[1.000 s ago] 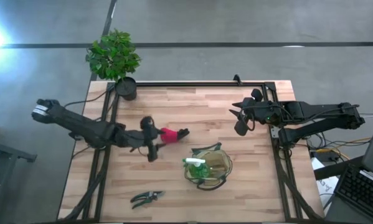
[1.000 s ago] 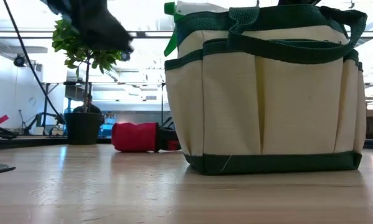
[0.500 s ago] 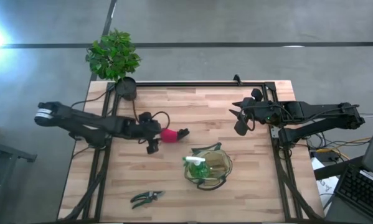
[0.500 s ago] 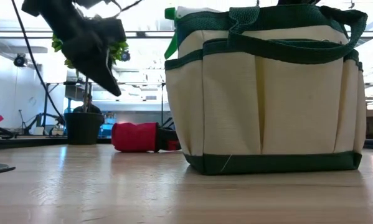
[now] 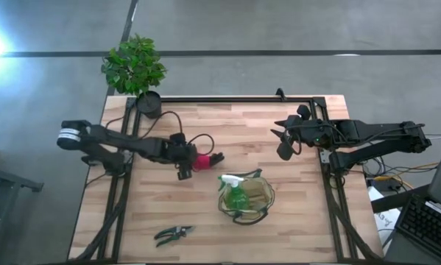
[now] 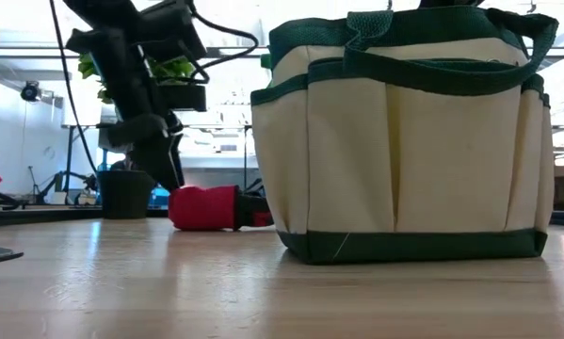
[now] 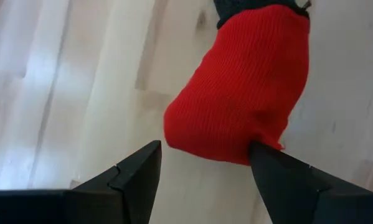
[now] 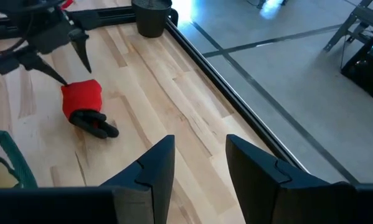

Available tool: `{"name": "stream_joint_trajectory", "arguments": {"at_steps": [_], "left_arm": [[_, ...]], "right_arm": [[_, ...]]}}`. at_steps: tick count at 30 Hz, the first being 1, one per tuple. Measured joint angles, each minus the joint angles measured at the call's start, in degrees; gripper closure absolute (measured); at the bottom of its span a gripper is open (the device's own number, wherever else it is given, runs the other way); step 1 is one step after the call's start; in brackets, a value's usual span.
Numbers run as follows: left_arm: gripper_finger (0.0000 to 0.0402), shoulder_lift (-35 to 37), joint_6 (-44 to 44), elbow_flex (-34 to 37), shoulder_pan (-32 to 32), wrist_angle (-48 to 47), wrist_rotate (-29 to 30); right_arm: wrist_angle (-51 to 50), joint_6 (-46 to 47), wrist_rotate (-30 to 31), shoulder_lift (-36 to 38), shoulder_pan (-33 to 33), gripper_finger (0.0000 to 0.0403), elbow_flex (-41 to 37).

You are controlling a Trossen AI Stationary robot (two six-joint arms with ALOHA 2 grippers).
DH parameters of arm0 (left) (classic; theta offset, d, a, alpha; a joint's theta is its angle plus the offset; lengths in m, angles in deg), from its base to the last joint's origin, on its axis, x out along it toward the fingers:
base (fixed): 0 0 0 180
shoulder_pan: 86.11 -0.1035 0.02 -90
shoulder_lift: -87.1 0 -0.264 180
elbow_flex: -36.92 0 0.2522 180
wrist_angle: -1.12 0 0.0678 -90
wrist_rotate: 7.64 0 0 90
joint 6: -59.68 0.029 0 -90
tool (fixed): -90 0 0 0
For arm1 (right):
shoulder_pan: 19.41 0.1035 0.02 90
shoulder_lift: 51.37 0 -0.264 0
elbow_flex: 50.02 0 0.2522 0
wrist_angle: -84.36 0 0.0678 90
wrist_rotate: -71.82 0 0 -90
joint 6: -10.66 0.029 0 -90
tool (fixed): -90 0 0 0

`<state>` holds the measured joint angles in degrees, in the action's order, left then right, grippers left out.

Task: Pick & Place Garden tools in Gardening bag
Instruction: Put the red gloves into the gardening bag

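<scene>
The red-and-black item (image 5: 203, 159), a red knit cuff with a dark end, lies on its side on the table left of the tan gardening bag (image 5: 246, 197). The bag stands upright with the green spray bottle (image 5: 236, 193) inside. My left gripper (image 5: 185, 166) is open and points down at the red cuff's end (image 7: 242, 99), one finger on each side. The dark pruning shears (image 5: 173, 234) lie flat near the front edge. My right gripper (image 5: 283, 143) is open and empty at the table's right. My left gripper has one fingertip (image 7: 264, 155) standing right at the edge of the red cuff (image 7: 251, 140); I cannot tell whether it touches. The fingers come from above, slanting from the table's left. The item lies flat on the table.
A leafy plant (image 5: 134, 65) in a black pot (image 5: 149, 104) stands at the far left corner. A dark rail (image 5: 235, 98) runs along the far edge. Bare wood lies between the bag and my right gripper.
My left gripper has gone down and slightly toward the table's left and far side, to the red cuff, and has tipped to point down at it. The spray bottle has sunk lower into the bag. The red-and-black item has stayed in place.
</scene>
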<state>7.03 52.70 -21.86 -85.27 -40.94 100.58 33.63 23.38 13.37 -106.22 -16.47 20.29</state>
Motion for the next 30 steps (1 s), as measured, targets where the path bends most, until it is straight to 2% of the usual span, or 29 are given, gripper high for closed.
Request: {"name": "stream_joint_trajectory", "arguments": {"at_steps": [11,15,19,22,27,30], "left_arm": [[0.0156,-2.06,3.79,-7.96,0.02,-2.44,-5.64],[0.0156,-2.82,4.23,-8.76,0.13,-2.29,-10.15],[0.0156,-5.72,4.59,-8.63,0.42,-2.35,-10.38],[0.0156,-8.65,4.65,-8.63,0.39,-1.68,-7.74],[0.0156,-12.77,4.33,-8.71,0.44,-0.88,2.32],[0.0169,-14.26,3.8,-8.71,0.39,0.81,3.39]], "right_arm": [[-0.09,0.11,-0.02,0.02,0.0,0.0262,0.0],[-0.13,0.1,-0.02,0.02,0.0,0.0266,0.0],[-0.11,-0.58,0.0,0.01,0.0,0.0263,0.0],[-0.09,-0.72,0.03,0.0,0.01,0.0258,0.0],[-0.11,-0.72,0.04,0.0,0.0,0.0255,0.0],[-0.11,-0.73,0.04,0.01,0.02,0.0257,0.0]]}}
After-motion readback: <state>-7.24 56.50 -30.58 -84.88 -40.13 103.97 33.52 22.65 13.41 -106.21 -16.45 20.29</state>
